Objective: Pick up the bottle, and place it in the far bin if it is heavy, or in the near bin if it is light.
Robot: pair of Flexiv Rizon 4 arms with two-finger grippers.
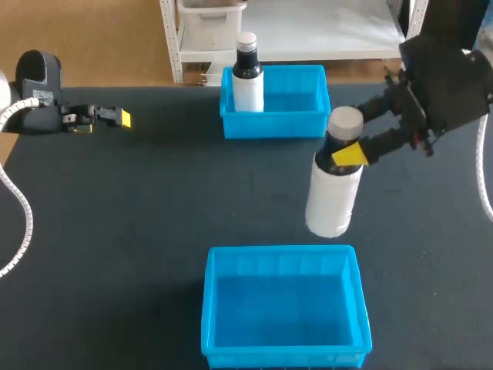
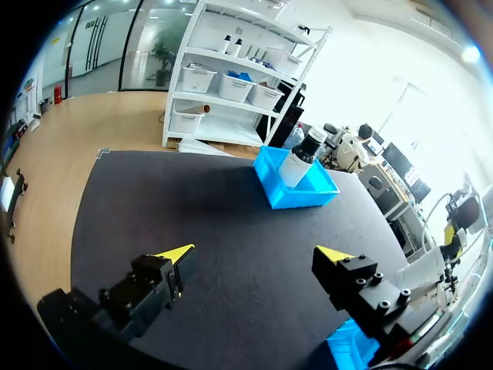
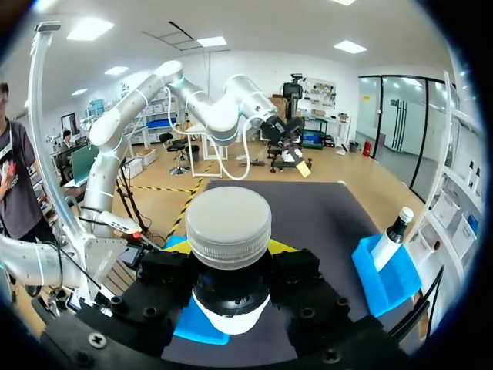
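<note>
A white bottle [image 1: 334, 193] with a grey cap hangs upright over the dark table between the two bins, in line with their right ends. My right gripper [image 1: 347, 151] is shut on its neck just under the cap. In the right wrist view the cap [image 3: 229, 226] fills the space between the yellow-tipped fingers. The far bin [image 1: 300, 116], blue, holds a second bottle [image 1: 247, 73] with a black neck. The near bin [image 1: 285, 308], also blue, is empty. My left gripper [image 1: 115, 118] is at the table's far left, open with nothing between its fingers [image 2: 176, 257].
The far bin [image 2: 308, 193] with its bottle [image 2: 300, 158] lies ahead of the left gripper across bare table. A corner of the near bin [image 2: 350, 348] shows beside the left gripper's finger. The table's back edge runs just behind the far bin.
</note>
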